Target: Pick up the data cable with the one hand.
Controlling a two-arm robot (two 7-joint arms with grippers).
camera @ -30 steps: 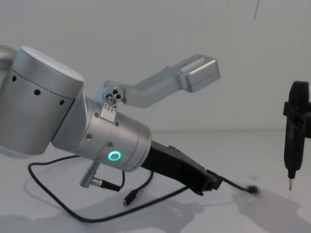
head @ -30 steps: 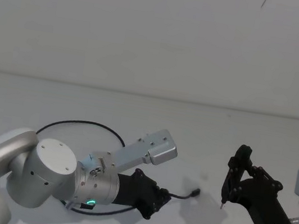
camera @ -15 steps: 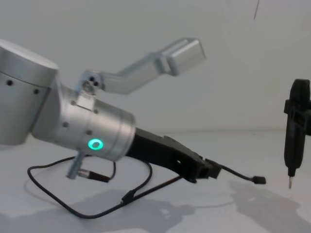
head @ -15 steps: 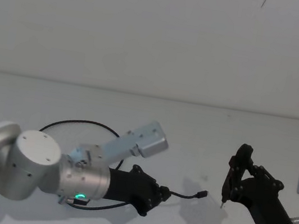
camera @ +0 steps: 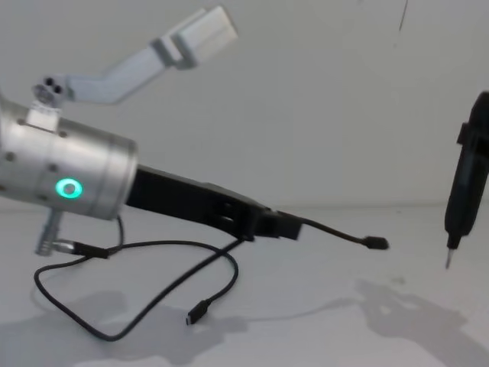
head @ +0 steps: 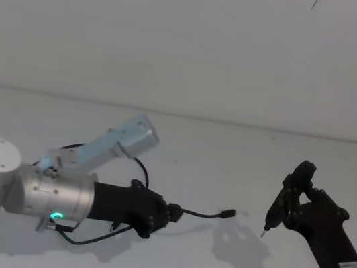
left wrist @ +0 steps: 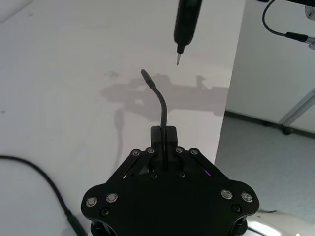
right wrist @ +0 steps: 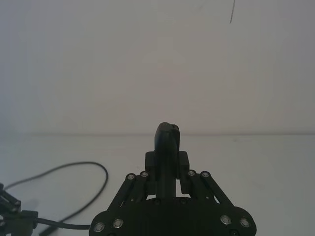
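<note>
Left gripper: reaches out low over the white table, on a silver wrist with a green ring; its fingers are pressed together on the data cable.
Data cable: pinched between the left fingertips near one end — lifted there, clear of the table.
Length ahead of the fingers: a short curved piece juts past the fingertips and ends in a small plug, held in the air.
Length behind the fingers: drops beneath the gripper body in a loose loop that runs back under the wrist; the second plug lies on the table, behind and below the fingers.
Right gripper: well apart from the left fingertips, facing them across the free plug; its fingers are clamped on a black pen-like tool.
Tool tip: thin metal, pointing down, just beyond the free plug — not touching it, above the table.
</note>
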